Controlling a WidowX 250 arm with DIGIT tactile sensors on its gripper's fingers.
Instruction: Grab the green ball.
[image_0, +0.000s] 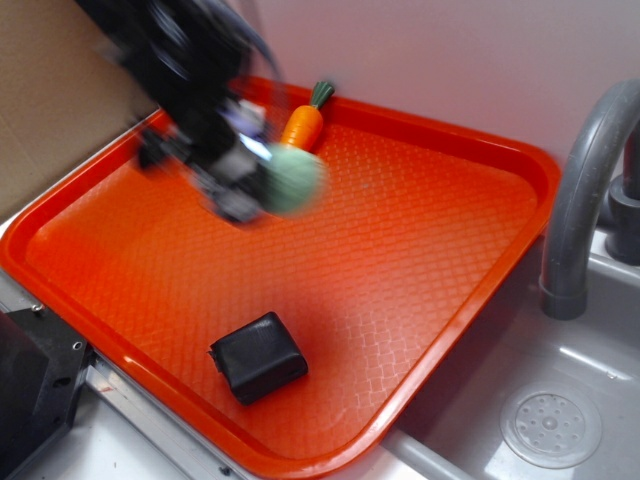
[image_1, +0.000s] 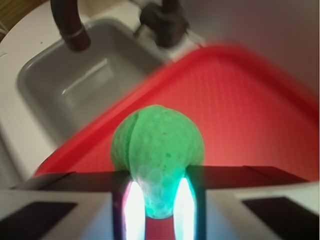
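The claw (image_1: 159, 210) pinches the pale mint-green, dimpled, matte ball (image_0: 293, 178) low on its curve, above the orange plastic tray (image_0: 420, 260) with its embossed diamond texture, toward the tray's 11 o'clock. Risk, as a judgement: the pads (image_1: 134, 210) grip below the widest part of a hard round surface, so it could squirt out under a jolt and roll toward the grey sink (image_1: 75, 85). An orange toy carrot (image_0: 302, 124) lies just beyond; a black rounded block (image_0: 258, 356) sits at 6 o'clock.
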